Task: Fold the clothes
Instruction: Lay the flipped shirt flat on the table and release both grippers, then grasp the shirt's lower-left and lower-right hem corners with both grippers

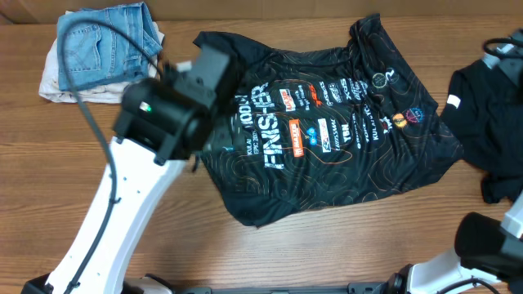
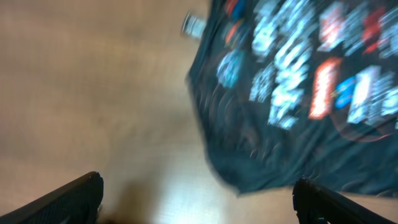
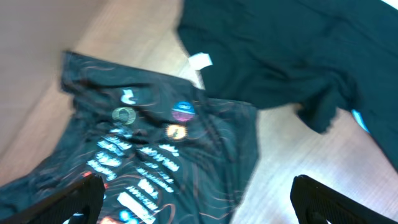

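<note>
The clothes are a black jersey (image 1: 327,122) with orange contour lines and white and red logos, lying spread and rumpled on the wooden table. My left arm reaches over its left edge in the overhead view. In the blurred left wrist view, the left gripper (image 2: 199,196) is open above bare wood, with the jersey's (image 2: 298,93) hem corner just ahead and nothing between the fingers. The right gripper (image 3: 199,196) is open too and hovers over the jersey's (image 3: 155,155) right edge, holding nothing.
A second plain black garment (image 1: 490,114) with a white tag (image 1: 452,104) lies at the right edge, also seen as a dark garment (image 3: 280,56) in the right wrist view. Folded jeans (image 1: 106,45) sit on a pale cloth at back left. A black cable (image 1: 90,114) trails by the left arm.
</note>
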Controlling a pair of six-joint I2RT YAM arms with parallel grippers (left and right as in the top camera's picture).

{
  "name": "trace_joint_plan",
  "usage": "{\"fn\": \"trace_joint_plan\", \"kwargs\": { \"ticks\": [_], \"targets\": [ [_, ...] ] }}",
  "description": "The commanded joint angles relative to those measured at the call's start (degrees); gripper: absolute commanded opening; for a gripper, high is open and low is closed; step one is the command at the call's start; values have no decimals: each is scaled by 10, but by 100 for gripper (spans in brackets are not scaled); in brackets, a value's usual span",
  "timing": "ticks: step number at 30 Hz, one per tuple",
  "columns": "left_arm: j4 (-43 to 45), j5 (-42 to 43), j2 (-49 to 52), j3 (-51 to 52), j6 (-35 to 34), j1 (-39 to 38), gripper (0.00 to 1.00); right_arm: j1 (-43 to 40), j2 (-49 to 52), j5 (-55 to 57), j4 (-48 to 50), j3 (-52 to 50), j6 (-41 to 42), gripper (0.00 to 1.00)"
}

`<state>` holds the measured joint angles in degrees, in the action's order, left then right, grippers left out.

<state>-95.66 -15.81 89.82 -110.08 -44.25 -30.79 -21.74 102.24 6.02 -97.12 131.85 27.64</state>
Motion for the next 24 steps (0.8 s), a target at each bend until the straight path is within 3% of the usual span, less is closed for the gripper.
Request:
{"fn": "trace_joint_plan", "kwargs": {
  "ticks": [1,6,11,17,24],
  "targets": [
    [28,75,-43,132,-80,-16,100,-34,-23,-40,1,-59,-20,100],
    [191,213,-43,350,-98,-42,100,-41,-23,-51,41,-178,-19,100],
    [335,286,-39,508,-103,-42,85,-42,-23,-51,104,-274,27,100],
    [402,273,-18,573,-125,-41,84,-42,-23,-53,143,-351,28,100],
    [446,295,57,584,-142,-41,79,-42,-23,-52,151,-368,28,100]
  ]
}}
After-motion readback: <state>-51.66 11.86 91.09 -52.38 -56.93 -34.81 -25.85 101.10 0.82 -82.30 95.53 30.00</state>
